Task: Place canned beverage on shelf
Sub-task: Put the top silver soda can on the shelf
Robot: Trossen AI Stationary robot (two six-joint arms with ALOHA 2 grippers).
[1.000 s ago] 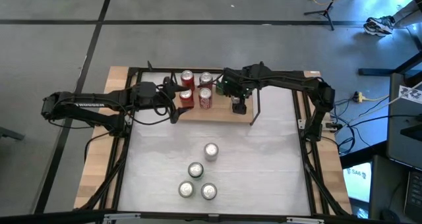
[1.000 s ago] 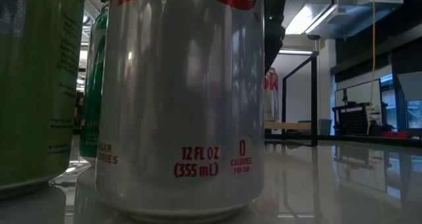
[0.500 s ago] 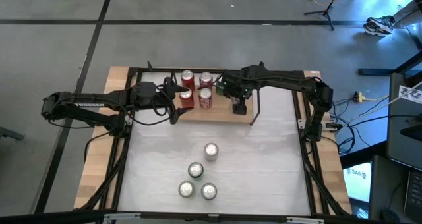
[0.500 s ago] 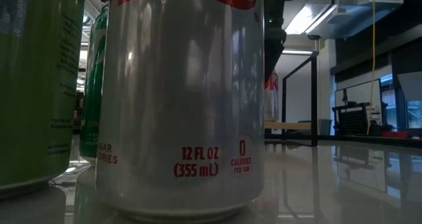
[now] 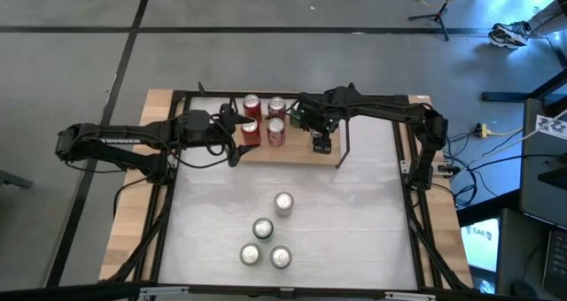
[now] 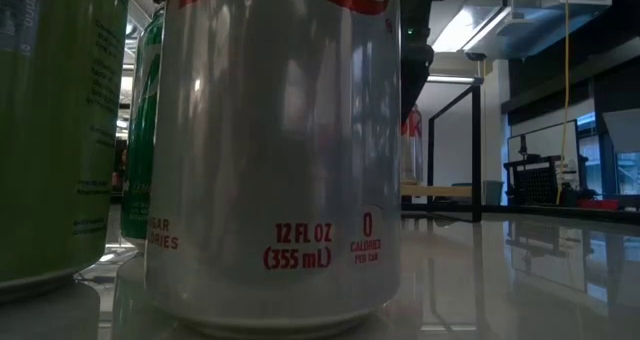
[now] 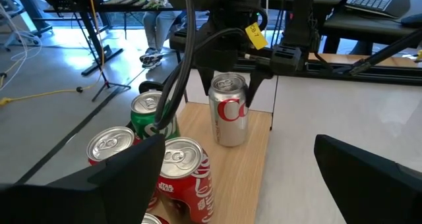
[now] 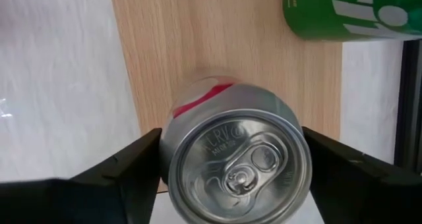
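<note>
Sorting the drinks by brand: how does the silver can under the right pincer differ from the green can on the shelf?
The silver can has a silver body with red lettering; the green can is green. The silver can stands alone near the shelf's edge, between the right pincer's fingers; the green can stands beside the red cans, with no pincer on it. Both are upright, unopened and on the wooden board.

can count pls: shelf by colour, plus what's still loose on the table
Red cans on the shelf: 4
Green can on the shelf: 1
Silver can on the shelf: 1
Cans loose on the table, not all colours visible: 4
Total: 10
</note>
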